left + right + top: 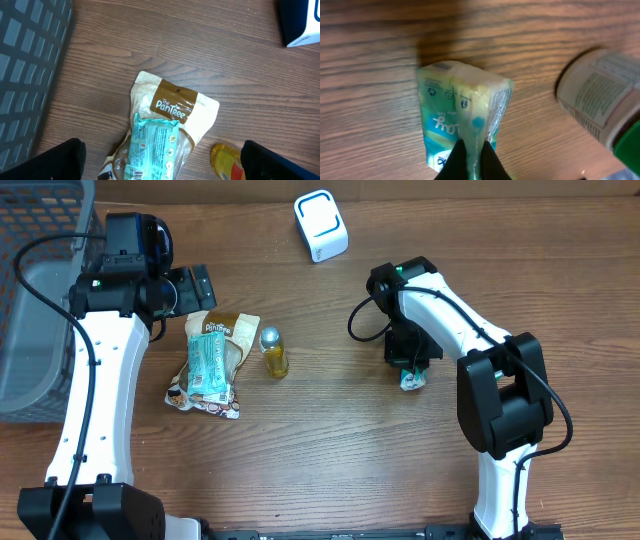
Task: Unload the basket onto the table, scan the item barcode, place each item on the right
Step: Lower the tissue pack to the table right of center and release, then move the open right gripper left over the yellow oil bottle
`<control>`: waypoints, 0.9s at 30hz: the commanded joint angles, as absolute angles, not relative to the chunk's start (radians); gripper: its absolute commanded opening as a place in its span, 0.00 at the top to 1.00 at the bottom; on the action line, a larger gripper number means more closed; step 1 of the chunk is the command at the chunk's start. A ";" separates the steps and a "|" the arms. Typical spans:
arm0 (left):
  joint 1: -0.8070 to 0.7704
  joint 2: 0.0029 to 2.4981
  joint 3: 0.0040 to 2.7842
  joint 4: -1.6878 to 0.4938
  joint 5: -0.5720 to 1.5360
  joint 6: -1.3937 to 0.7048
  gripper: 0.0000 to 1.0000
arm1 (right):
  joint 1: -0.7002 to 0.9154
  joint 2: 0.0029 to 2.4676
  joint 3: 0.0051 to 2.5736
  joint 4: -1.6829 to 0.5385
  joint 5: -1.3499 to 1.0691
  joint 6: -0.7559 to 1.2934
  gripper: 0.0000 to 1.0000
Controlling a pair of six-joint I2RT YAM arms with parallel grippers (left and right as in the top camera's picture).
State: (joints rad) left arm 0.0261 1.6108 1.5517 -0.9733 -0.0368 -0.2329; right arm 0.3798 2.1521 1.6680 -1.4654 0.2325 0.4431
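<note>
The right jaws were pressed almost together, pinching the sealed fin of a small teal packet (462,112). This packet, the item to be scanned, hung from them close over the desk (330,470); whether it touched the wood could not be told. In the overhead view it sat right of the desk's middle, beneath the bent white right arm (450,320). Near it in the right wrist view was a pale cylinder (600,95) covered in small print, apart from the packet.

The left jaws were spread wide and held nothing. They were poised above a brown-labelled bag (172,107) with a longer teal pack (152,145) lying on top of it. A yellow bottle (273,352) with a silver cap was just right of the bag. A white scanner (321,225) sat at the far edge, well apart from both jaws, and a grey basket (40,290) stood at the left end.
</note>
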 commanded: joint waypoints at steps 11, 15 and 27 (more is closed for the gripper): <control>0.019 1.614 1.573 -0.973 -0.033 -0.239 0.00 | 0.377 2.130 1.809 -1.547 0.311 0.481 0.22; 0.019 1.614 1.573 -0.973 -0.033 -0.239 0.00 | 0.409 2.108 1.958 -1.602 0.238 0.482 0.20; 0.019 1.614 1.573 -0.973 -0.033 -0.239 0.01 | 0.512 2.104 2.146 -1.363 -0.182 0.465 0.04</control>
